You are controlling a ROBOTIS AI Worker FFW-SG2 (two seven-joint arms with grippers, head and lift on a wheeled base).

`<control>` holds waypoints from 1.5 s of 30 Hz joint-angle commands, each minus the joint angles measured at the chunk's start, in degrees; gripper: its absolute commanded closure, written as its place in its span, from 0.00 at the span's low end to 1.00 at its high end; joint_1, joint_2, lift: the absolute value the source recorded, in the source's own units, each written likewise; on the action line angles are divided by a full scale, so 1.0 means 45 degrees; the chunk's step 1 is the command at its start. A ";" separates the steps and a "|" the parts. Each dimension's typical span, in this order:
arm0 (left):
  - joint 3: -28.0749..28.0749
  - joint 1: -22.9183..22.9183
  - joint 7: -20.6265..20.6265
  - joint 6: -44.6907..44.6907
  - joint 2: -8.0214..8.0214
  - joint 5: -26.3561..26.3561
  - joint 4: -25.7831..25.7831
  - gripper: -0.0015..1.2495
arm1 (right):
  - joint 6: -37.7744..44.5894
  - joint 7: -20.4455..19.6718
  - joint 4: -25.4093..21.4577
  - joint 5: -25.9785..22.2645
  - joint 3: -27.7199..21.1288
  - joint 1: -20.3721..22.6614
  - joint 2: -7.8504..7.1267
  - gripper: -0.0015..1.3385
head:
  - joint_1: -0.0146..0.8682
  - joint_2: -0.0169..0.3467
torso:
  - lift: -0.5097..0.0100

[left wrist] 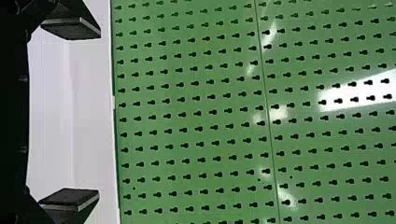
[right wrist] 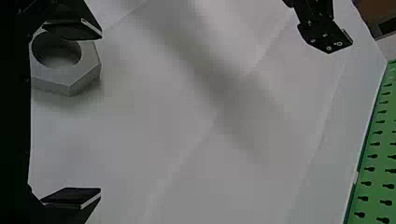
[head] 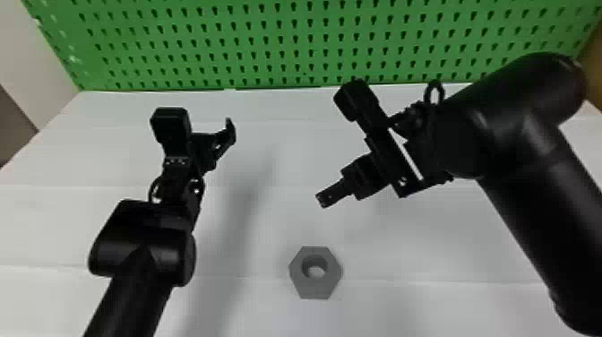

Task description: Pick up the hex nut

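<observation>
A green pegboard (head: 286, 49) stands behind the white table (head: 385, 309). The nut (head: 331, 283) lies flat on the table, nearer the robot than the right gripper (head: 324, 200). That gripper and the left gripper (head: 230, 129) are each spread wide, 2 fingers well apart.

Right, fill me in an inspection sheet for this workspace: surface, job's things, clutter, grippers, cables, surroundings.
Surface: white table, with faint seams and soft shadows across it.
Job's things: grey hex nut lying flat, hole upward, held by neither gripper.
Clutter: nothing seen.
Grippers: left gripper open, nothing between its fingers; right gripper open, also holding nothing.
Cables: short black loops at both wrists; none seen lying on the table.
Surroundings: green pegboard behind the table.
</observation>
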 commanded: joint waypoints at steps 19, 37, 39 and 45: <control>-0.0102 -0.0499 0.0000 -0.0215 0.0020 -0.0096 0.0452 0.07 | 0.0057 0.0001 0.1746 -0.0578 0.1717 -0.0827 -0.0229 0.09 | 0.91 0.46 | 0.82; -0.0141 -0.0519 0.0000 -0.0293 0.0020 -0.0096 0.0511 0.07 | 0.0057 0.0001 0.3191 -0.0636 0.2654 -0.0925 0.0143 0.09 | 0.91 0.46 | 0.82; -0.0141 -0.0519 0.0000 -0.0293 0.0020 -0.0096 0.0511 0.07 | 0.0057 0.0001 0.3289 -0.0636 0.2693 -0.0944 0.0182 0.09 | 0.91 0.46 | 0.82; -0.0122 -0.0519 0.0000 -0.0313 0.0020 -0.0096 0.0511 0.07 | 0.0057 0.0001 0.3660 -0.0636 0.2889 -0.1022 0.0299 0.09 | 0.91 0.46 | 0.82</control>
